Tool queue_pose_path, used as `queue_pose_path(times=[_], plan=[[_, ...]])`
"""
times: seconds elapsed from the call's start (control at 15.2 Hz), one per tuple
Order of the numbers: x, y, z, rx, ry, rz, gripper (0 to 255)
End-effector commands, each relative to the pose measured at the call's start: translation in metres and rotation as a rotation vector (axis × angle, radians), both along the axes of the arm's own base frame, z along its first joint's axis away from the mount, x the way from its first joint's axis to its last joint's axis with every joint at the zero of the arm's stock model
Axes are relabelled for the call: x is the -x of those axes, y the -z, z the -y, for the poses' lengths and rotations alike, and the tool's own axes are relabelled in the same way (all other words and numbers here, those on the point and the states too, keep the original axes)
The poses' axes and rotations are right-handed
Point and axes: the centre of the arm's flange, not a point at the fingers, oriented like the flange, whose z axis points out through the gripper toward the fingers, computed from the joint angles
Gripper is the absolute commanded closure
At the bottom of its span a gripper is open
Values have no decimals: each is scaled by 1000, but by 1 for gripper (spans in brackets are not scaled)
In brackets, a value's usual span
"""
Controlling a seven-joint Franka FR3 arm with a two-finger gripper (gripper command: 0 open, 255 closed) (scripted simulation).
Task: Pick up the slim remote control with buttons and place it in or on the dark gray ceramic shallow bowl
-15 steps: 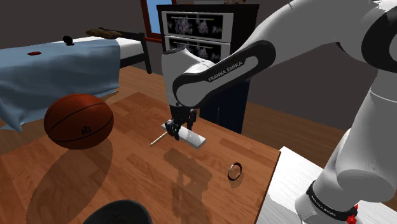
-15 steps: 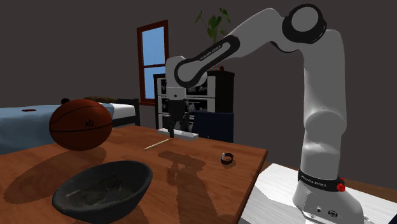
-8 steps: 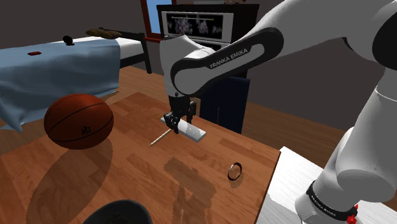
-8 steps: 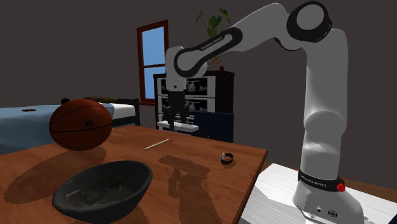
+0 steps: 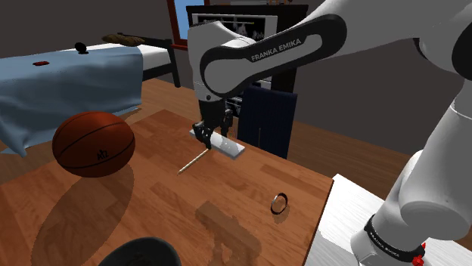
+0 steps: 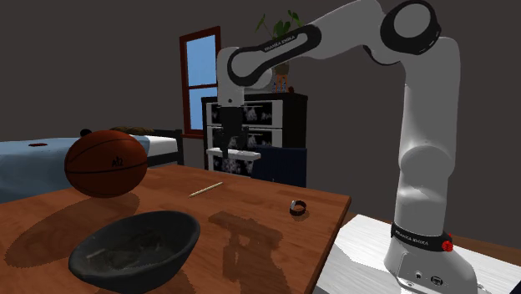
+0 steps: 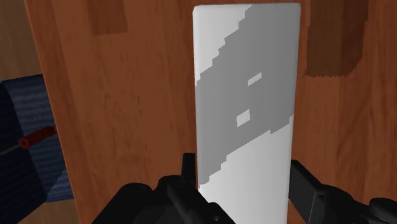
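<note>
Wooden tabletop [image 5: 159, 204] lies below the slim white-and-grey remote [image 7: 245, 95], seemingly stiff, light and slick, held clear of it by the black gripper [image 5: 205, 137], fingers clamped across its width near one end; the dark bowl [image 6: 138, 269] sits well apart, lower.

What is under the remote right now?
Wooden table, with the remote held clear above it in the shut hand. The strip of table directly behind the remote is covered in the wrist view.
</note>
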Motion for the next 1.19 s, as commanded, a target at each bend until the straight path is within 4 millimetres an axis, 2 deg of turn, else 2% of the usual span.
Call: queue_pose_path(times=[0.0,1.12], plan=[[7,-6,-12,0,0,0,255],[120,-6,-206,0,0,0,255]])
